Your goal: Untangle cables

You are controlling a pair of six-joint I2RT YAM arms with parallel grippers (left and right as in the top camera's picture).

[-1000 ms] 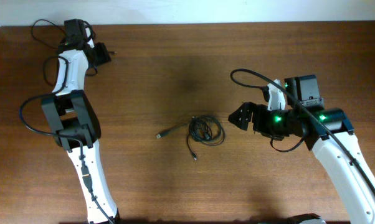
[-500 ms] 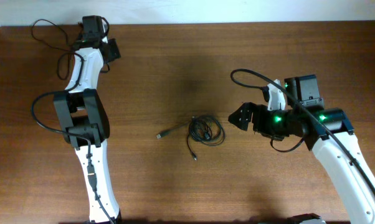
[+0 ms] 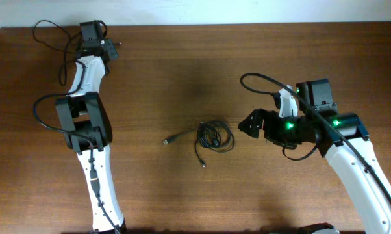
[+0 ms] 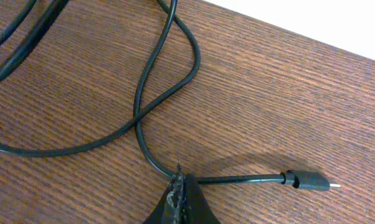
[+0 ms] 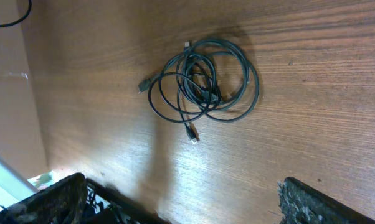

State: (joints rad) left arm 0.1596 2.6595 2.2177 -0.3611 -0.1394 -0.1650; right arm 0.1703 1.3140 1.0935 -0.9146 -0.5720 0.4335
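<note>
One black cable [image 4: 137,117] pinched in left jaws

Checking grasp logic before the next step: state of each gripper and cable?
Thin black cable with barrel plug: loosely looped, pinched near the plug.
Left gripper: shut on that cable.
Coiled bundle of thin black cables: tangled, untouched.
Right gripper: open, empty, beside the bundle.

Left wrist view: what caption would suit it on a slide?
Closed left gripper pinching a thin black cable near its small plug on the brown wooden table.
</note>
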